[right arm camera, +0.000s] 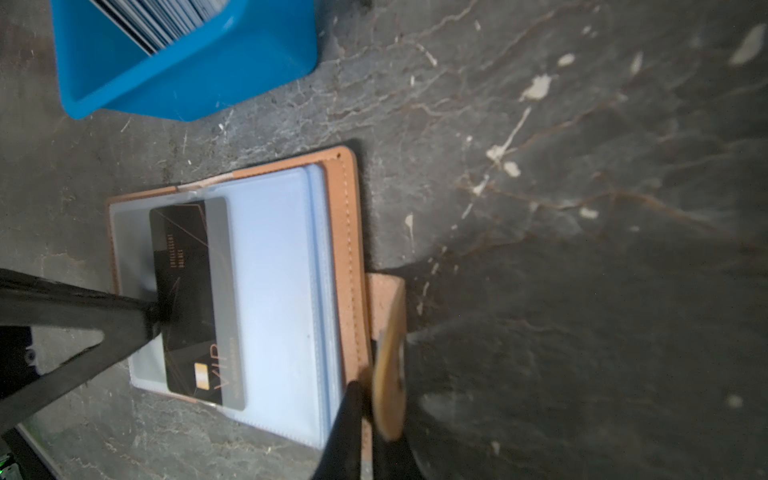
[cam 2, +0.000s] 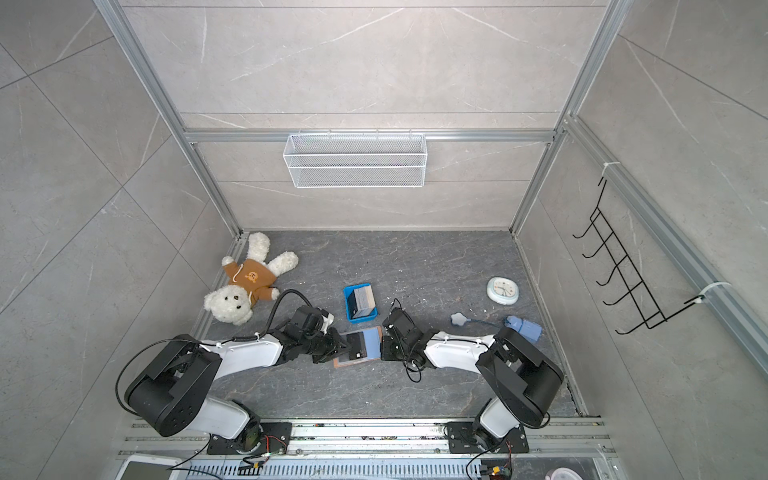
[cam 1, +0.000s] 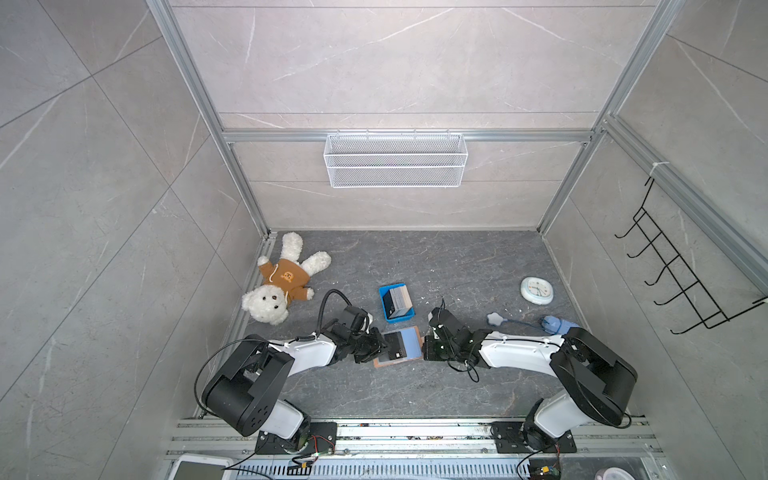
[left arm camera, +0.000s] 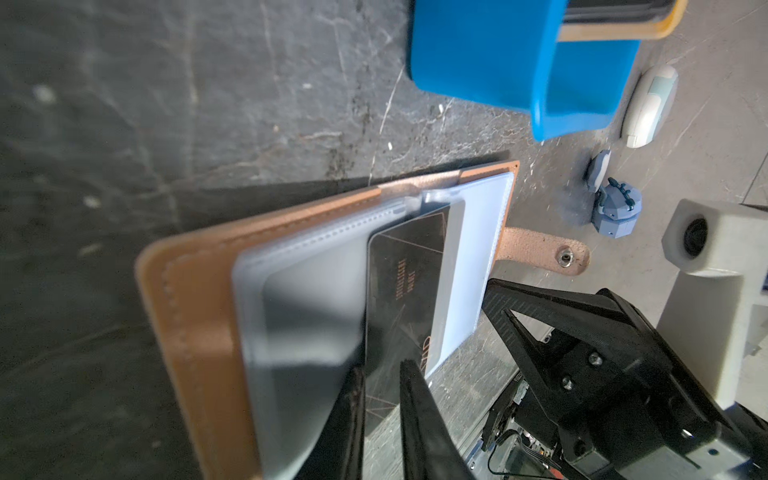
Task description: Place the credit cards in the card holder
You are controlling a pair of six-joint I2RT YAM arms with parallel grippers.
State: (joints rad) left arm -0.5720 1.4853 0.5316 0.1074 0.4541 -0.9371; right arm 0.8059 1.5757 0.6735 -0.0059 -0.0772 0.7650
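My left gripper [cam 1: 383, 347] is clenched on the left edge of a black card [right arm camera: 187, 291] with pale VIP lettering, a finger on each side of it. The card's right part lies under a clear sleeve [right arm camera: 274, 291], and its left part is out in the open. The card holder [cam 1: 409, 343] lies open and flat on the dark table [cam 1: 415, 386], about the middle from left to right, directly between my two grippers. My right gripper [cam 1: 424, 347] has its jaws closed, with the tips at the holder's right edge, just beside the snap-button strap [left arm camera: 540, 249]. I cannot tell whether the strap itself is pinched between them. Just beyond the holder, on the far side, stands the blue tray [cam 1: 384, 305]. The remaining credit cards [cam 1: 401, 301] are packed on edge inside it, leaning. A teddy bear [cam 1: 278, 286] lies far left and a round clock [cam 1: 537, 290] far right, both well apart from the holder.
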